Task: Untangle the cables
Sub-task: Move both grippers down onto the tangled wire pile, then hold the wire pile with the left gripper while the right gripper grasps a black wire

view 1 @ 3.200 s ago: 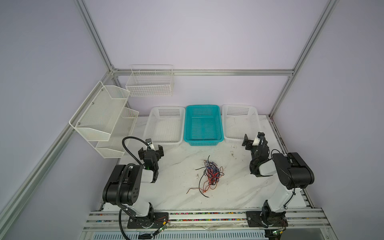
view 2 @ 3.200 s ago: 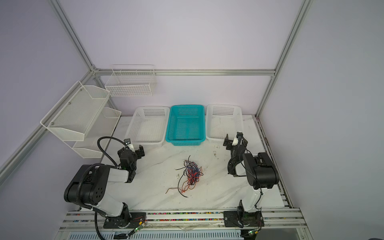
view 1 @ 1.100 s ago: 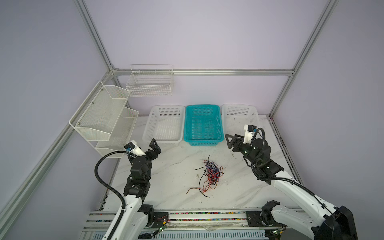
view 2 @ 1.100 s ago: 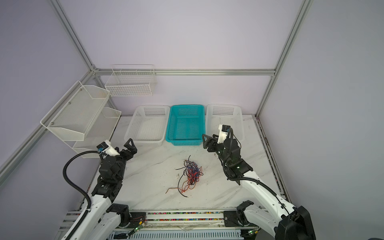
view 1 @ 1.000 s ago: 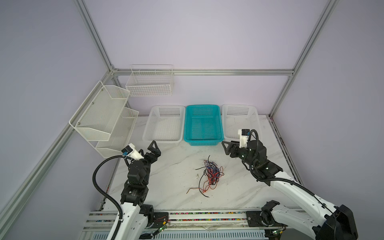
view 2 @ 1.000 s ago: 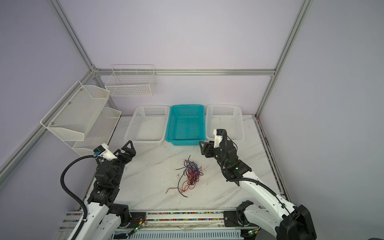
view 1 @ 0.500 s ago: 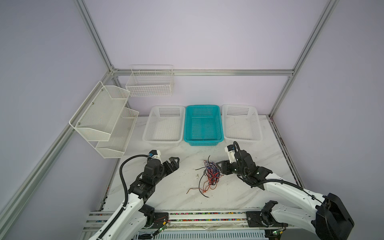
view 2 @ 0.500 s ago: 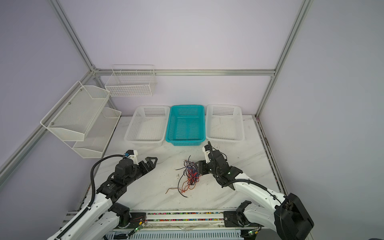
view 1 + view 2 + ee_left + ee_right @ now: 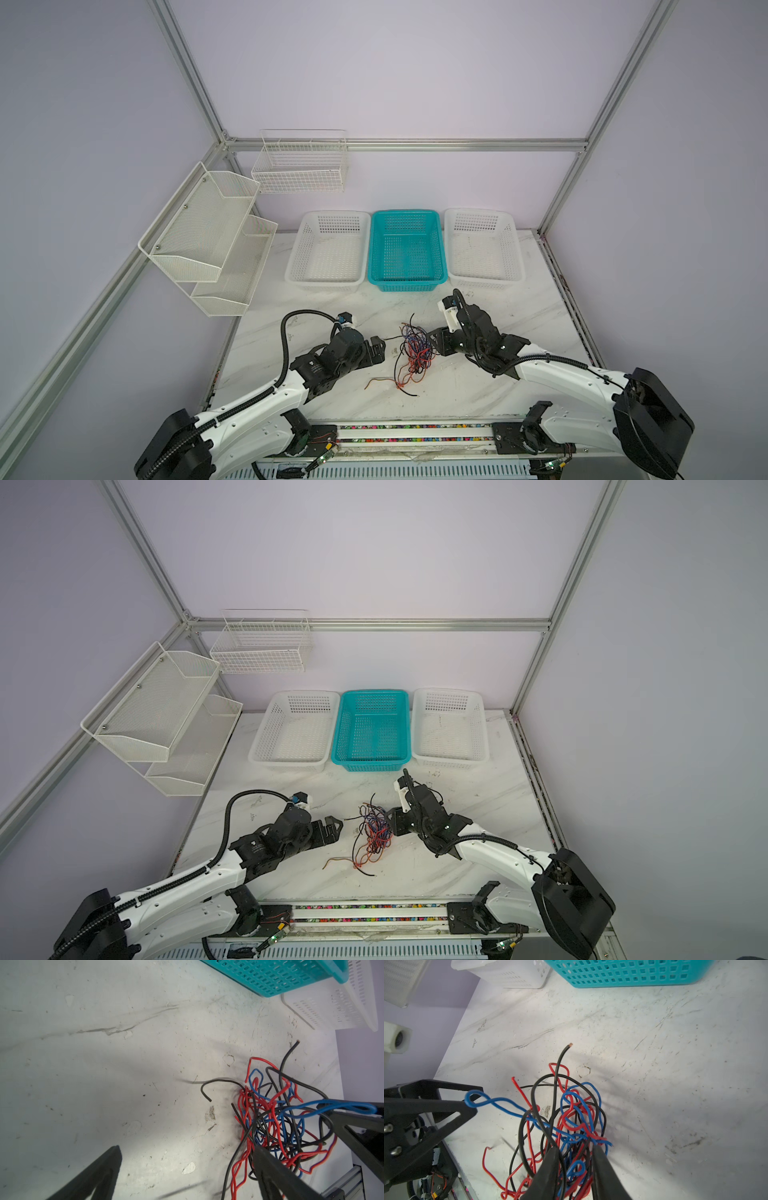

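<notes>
The cables (image 9: 413,353) (image 9: 374,833) lie as one tangle of black, red and blue wires mid-table. A blue loop (image 9: 492,1103) sticks out of the pile. My left gripper (image 9: 381,351) (image 9: 336,827) (image 9: 187,1148) is wide open at the tangle's left edge. Its fingers (image 9: 268,1163) are still just short of the outer strands, and bare table lies between the jaws. My right gripper (image 9: 432,338) (image 9: 390,816) (image 9: 574,1151) is pushed into the tangle's right side. Its jaws stand a narrow gap apart, with several strands between them.
Three baskets line the back of the marble table (image 9: 478,386): white (image 9: 328,283), teal (image 9: 407,286), white (image 9: 484,284). Wire racks (image 9: 208,232) hang on the left wall. Loose wire ends (image 9: 376,380) trail toward the front rail (image 9: 415,432).
Both arms have swung down and inward from the table's sides to the tangle. The right jaws have narrowed around some strands. The left jaws have stayed wide open.
</notes>
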Robot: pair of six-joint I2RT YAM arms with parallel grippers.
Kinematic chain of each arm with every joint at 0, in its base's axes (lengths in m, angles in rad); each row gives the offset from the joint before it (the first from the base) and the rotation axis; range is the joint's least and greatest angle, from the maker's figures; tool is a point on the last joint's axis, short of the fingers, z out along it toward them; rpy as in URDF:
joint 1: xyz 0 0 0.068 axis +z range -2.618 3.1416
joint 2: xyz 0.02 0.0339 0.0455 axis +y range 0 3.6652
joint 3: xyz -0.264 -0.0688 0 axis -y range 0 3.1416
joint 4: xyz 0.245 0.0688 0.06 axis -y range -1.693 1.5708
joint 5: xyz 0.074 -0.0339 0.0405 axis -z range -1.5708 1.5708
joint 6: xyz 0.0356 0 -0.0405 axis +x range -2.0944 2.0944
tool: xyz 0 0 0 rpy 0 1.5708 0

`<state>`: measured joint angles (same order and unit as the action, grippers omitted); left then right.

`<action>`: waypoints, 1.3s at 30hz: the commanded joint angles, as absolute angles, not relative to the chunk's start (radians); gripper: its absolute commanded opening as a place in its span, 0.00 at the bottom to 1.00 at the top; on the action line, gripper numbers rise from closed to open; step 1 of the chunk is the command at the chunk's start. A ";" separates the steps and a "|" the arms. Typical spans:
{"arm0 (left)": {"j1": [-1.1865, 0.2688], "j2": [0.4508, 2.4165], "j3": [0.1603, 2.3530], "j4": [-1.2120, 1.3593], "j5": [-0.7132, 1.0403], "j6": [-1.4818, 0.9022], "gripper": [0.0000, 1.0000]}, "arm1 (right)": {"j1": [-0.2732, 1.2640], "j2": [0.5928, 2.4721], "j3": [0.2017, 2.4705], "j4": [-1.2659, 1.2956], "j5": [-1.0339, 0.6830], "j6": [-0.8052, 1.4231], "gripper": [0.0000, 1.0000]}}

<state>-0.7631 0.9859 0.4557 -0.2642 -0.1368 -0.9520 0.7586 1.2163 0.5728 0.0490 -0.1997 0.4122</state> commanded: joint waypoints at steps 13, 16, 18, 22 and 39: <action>-0.878 1.196 0.580 -0.002 -0.110 -1.024 1.00 | 0.837 1.174 0.657 -0.040 -0.154 0.390 0.37; -0.879 1.236 0.589 0.031 -0.086 -1.028 1.00 | 0.838 1.192 0.683 -0.071 -0.159 0.383 0.38; -0.882 1.264 0.596 0.055 -0.069 -1.031 1.00 | 0.838 1.205 0.683 -0.059 -0.172 0.383 0.38; -0.888 1.298 0.601 0.087 -0.051 -1.040 0.99 | 0.838 1.242 0.681 -0.038 -0.194 0.382 0.38; -0.892 1.333 0.555 0.144 -0.043 -1.058 0.76 | 0.866 1.305 0.638 0.033 -0.234 0.396 0.20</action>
<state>-0.8867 1.3315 0.4992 0.1017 -0.0483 -1.0477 0.8555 1.3098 0.6598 0.0139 -0.2337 0.3946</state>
